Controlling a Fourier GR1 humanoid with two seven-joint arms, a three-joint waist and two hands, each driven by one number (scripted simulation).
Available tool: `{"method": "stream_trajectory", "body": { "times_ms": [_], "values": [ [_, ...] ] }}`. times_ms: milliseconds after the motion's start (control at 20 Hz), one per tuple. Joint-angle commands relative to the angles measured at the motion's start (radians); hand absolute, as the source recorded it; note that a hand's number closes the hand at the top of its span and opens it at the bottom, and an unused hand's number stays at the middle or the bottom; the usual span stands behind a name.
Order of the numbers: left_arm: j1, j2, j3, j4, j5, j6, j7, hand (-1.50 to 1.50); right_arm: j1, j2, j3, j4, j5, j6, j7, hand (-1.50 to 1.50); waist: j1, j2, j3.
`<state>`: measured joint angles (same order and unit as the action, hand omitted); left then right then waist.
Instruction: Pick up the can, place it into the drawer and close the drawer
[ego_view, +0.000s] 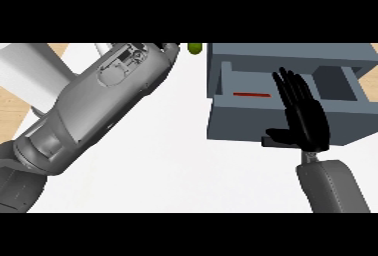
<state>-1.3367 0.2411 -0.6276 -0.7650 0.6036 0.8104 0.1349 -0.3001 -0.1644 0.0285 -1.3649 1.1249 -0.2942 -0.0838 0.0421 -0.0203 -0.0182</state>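
Right hand (304, 119): fingers straight, flat over open grey drawer (244, 125) front. Left forearm (96, 105) reaches counter's far edge; hand state indeterminate.

We see a white counter (184, 165) filling most of the view, with pale wooden floor (15, 100) showing past its upper left edge.

One drawer (288, 117) stands open at upper right, one hand (304, 112) shows before it, two forearms enter from below, and one small green thing (195, 48) sits at the top.
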Motion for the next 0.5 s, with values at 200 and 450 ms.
{"method": "stream_trajectory", "body": {
  "times_ms": [200, 450],
  "values": [
    [0.099, 0.099, -0.009, -0.157, -0.019, -0.028, 0.063, -1.50, -0.129, 0.007, -0.068, 0.316, 0.029, -0.116, -0.033, -1.50, 0.018, 0.022, 0.019],
    [0.153, 0.167, -0.025, -0.256, -0.038, -0.011, 0.118, -1.50, -0.215, 0.008, -0.116, 0.444, 0.062, -0.233, -0.033, -1.50, 0.037, 0.022, 0.020]
  ]
}}
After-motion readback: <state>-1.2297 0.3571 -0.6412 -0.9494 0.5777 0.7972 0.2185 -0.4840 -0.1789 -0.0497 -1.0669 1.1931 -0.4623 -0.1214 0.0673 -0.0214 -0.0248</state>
